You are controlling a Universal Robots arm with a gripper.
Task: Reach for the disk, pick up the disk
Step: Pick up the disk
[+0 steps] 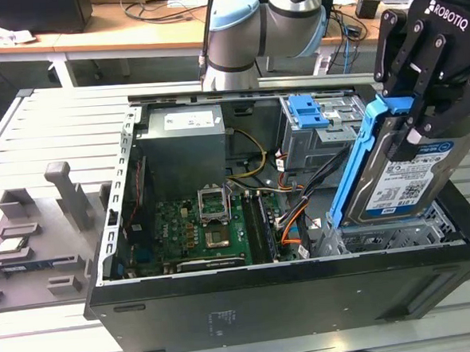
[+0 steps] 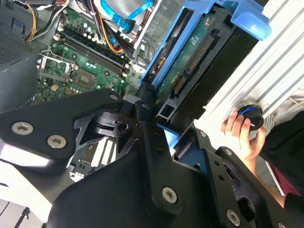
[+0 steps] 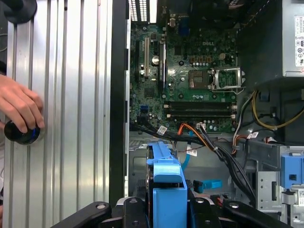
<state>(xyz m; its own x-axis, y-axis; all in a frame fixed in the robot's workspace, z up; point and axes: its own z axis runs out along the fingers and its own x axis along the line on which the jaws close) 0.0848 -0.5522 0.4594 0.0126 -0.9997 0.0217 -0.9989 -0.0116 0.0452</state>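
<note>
At the right of the exterior view the gripper [image 1: 423, 120] is clamped on the disk [image 1: 398, 174], holding it tilted just above the open computer case [image 1: 290, 300]. To the left the motherboard [image 1: 202, 230] lies inside, with the blue latch [image 1: 307, 110] beyond.

A ribbed metal bench [image 1: 48, 116] fronts a wooden desk [image 1: 123, 41] strewn with what appear to be cables.
</note>
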